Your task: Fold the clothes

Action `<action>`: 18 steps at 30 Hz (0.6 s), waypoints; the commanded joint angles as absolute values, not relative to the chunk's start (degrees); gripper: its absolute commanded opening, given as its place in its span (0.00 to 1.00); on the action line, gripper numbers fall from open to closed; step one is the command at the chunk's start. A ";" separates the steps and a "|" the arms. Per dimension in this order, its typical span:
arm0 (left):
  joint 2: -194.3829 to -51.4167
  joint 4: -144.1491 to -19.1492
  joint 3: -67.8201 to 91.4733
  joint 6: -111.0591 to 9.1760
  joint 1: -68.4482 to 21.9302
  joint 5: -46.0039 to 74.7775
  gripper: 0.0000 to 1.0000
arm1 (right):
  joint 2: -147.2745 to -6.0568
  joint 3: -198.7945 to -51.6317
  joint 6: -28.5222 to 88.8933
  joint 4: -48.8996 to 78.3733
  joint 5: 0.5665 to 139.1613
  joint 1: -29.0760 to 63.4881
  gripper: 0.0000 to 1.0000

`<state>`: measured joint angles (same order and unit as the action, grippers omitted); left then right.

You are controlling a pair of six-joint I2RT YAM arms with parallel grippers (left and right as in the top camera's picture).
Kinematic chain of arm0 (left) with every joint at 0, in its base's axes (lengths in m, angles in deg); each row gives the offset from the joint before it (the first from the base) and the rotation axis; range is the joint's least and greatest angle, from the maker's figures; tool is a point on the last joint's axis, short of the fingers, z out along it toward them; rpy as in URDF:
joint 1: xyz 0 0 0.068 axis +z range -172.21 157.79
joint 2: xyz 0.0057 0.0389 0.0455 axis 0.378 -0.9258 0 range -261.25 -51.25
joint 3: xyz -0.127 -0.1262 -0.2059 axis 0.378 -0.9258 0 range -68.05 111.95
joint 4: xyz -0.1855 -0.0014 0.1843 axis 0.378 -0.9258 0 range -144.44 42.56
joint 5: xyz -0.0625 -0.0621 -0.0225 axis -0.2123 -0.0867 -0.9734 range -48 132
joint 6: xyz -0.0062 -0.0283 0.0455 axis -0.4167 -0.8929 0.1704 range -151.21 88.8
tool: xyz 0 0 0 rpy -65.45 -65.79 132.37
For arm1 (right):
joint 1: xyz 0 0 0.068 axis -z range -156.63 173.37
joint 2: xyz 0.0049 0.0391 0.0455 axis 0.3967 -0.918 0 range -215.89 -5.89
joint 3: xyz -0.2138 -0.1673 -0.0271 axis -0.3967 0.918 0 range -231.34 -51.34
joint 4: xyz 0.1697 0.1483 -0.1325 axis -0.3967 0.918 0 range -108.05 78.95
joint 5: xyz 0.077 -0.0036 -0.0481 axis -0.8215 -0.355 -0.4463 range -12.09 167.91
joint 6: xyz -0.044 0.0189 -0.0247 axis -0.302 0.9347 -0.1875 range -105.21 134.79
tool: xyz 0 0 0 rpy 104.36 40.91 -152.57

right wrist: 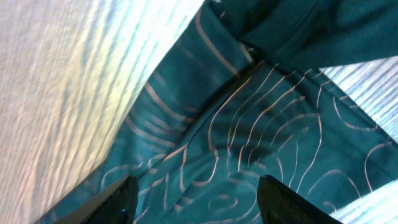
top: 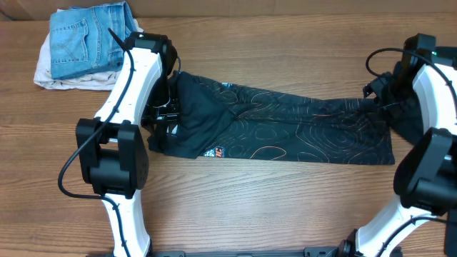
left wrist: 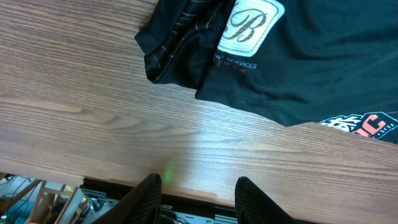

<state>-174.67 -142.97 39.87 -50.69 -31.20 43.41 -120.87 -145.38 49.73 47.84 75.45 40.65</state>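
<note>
The clothes, a black jersey (top: 285, 125) with orange contour lines, lie spread across the middle of the wooden table (top: 250, 207). A small logo shows near the front hem. My left gripper (left wrist: 199, 190) hovers at the jersey's left end, open with nothing between its fingers. The cloth lies under it, and the jersey's bunched edge with a white "B" label (left wrist: 249, 28) is just beyond. My right gripper (right wrist: 196, 199) is at the jersey's right end, open. Its two fingers stand wide apart over the rumpled patterned cloth (right wrist: 249, 124).
A stack of folded blue jeans on pale cloth (top: 89, 43) sits at the back left corner. The table's front edge (left wrist: 93, 177) runs well clear of my left fingers, with cables and hardware below it.
</note>
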 commanded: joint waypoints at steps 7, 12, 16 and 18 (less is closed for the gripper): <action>-174.23 -142.66 39.61 -50.45 -31.25 43.92 0.42 | -125.72 -145.14 52.61 47.31 77.98 43.47 0.64; -174.23 -142.01 39.61 -50.45 -31.25 43.92 0.42 | -125.85 -145.11 54.29 47.62 80.30 44.80 0.59; -174.23 -141.59 39.61 -50.45 -31.25 43.89 0.42 | -126.05 -145.05 54.27 47.53 80.24 44.89 0.58; -174.23 -141.61 39.61 -50.45 -31.25 43.92 0.42 | -126.20 -145.05 54.29 46.96 80.19 44.89 0.58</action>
